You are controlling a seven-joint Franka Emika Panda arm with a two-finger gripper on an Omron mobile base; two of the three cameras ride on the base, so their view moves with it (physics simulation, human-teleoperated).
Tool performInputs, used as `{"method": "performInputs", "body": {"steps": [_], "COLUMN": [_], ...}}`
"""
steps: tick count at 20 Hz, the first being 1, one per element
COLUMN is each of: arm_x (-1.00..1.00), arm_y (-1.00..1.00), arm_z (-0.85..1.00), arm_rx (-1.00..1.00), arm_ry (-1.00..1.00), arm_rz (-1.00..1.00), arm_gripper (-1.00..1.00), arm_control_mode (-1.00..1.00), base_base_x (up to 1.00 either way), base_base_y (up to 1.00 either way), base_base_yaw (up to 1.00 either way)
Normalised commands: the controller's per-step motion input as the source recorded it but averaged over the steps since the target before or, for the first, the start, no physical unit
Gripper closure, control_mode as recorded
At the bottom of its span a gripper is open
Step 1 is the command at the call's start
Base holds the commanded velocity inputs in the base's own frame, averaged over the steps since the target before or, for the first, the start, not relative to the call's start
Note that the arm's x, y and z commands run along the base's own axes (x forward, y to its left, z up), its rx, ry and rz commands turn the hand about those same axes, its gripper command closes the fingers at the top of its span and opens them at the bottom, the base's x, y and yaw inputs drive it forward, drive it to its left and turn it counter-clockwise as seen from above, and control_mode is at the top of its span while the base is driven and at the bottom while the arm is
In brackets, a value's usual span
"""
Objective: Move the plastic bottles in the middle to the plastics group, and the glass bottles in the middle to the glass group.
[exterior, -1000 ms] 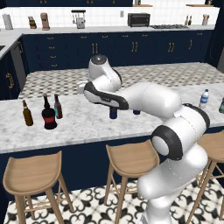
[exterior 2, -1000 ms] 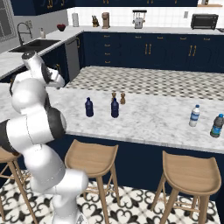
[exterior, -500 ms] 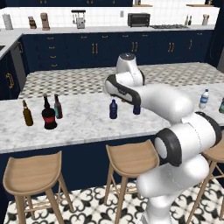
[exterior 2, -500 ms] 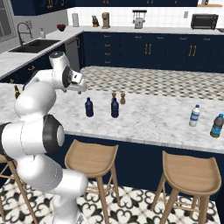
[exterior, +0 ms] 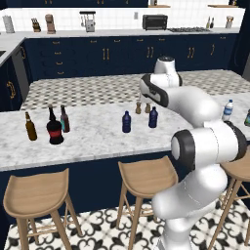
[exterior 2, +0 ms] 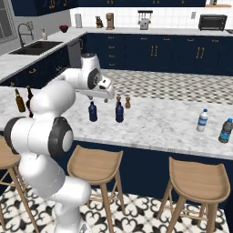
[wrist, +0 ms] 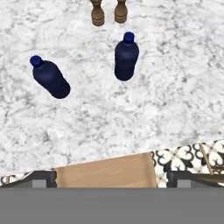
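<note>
Broadly, the marble island counter (exterior: 97,141) carried everything, and the white arm (exterior: 195,107) arched over its middle. At the counter's left end the round black bottle with a red band (exterior: 54,128) stood upright, thin neck up, between the amber bottle (exterior: 31,127) and the dark slim bottle (exterior: 64,119). Whether any bottle held liquid could not be told. At the far right end stood the clear water bottle (exterior 2: 202,121) and the dark greenish bottle (exterior 2: 225,131), both upright. In the middle, two dark blue bottles (wrist: 126,57) (wrist: 50,77) stood upright, caps up, well apart, with two small wooden shakers (wrist: 97,12) just behind them. The gripper (exterior 2: 107,93) hung above these bottles with its fingers spread wide and nothing between them. A wooden stool (wrist: 105,171) sat below the counter edge.
</note>
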Motion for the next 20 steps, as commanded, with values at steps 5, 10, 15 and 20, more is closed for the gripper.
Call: {"method": "performInputs", "body": {"steps": [5,10,15,20], "arm_x": [0.03,0.03,0.61,0.77], "arm_y": [-0.84,-0.14,0.23,0.08], "arm_z": [-0.56,-0.43,-0.13,-0.02], "arm_rx": [0.01,0.0,0.0,0.0], "arm_ry": [0.0,0.04,0.0,-0.04], "arm_rz": [-0.01,-0.01,0.01,0.02], "arm_gripper": [-1.0,-1.0,-1.0,-1.0], "arm_control_mode": [-1.0,-1.0,-1.0,-1.0], "base_base_x": [0.0,0.0,0.0,0.0], "base_base_y": [0.0,0.0,0.0,0.0], "base_base_yaw": [0.0,0.0,0.0,0.0]}}
